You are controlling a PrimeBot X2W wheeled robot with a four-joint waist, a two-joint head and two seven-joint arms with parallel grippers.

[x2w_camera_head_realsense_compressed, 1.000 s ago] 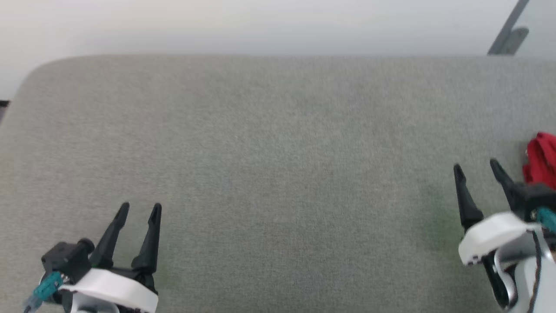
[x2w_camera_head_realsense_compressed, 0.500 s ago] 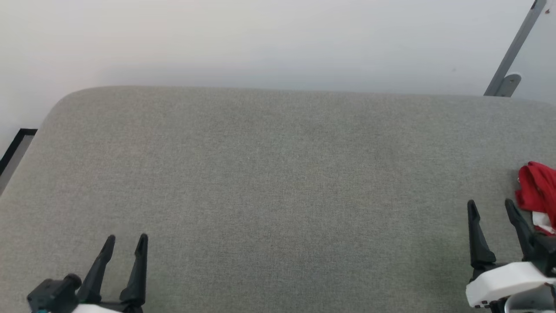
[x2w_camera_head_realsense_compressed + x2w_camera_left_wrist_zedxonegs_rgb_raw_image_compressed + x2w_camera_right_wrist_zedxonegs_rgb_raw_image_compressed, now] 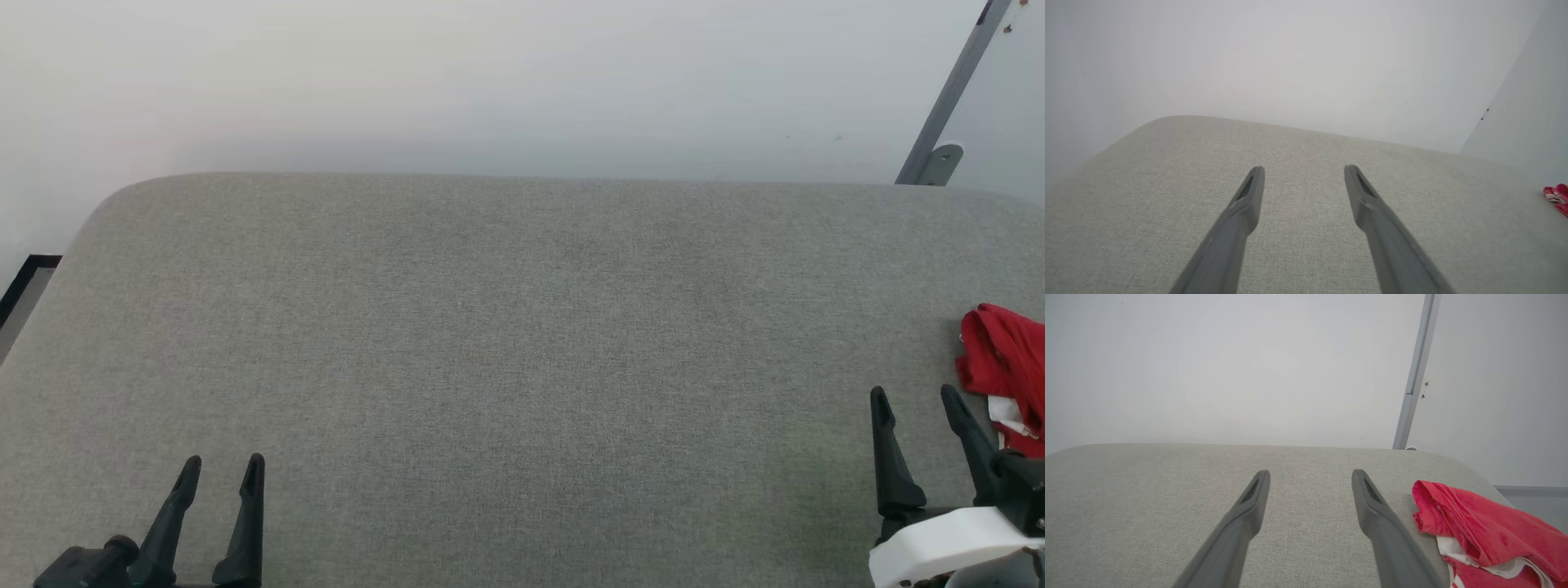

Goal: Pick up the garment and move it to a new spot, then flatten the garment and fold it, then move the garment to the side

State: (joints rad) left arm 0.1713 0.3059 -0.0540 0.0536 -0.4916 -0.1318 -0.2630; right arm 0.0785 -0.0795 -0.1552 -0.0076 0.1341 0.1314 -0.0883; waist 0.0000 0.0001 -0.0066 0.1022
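The garment (image 3: 1006, 367) is a crumpled red heap with a bit of white showing, lying at the right edge of the grey padded surface (image 3: 522, 327). In the right wrist view the garment (image 3: 1482, 531) lies just right of my right gripper's fingers, apart from them. My right gripper (image 3: 914, 396) stands open just left of the heap, with nothing between its fingers. At the lower left my left gripper (image 3: 224, 464) is open and empty, far from the garment. A small red edge of the garment (image 3: 1556, 196) shows at the far right of the left wrist view.
A pale wall (image 3: 490, 82) rises behind the padded surface. A grey metal bar (image 3: 947, 90) leans at the back right corner. The surface's rounded left corner (image 3: 98, 220) drops off toward a dark-framed floor strip (image 3: 20, 286).
The head camera has tilted up, so more wall shows and both grippers sit lower in the picture. Both grippers stay open. The garment lies where it was.
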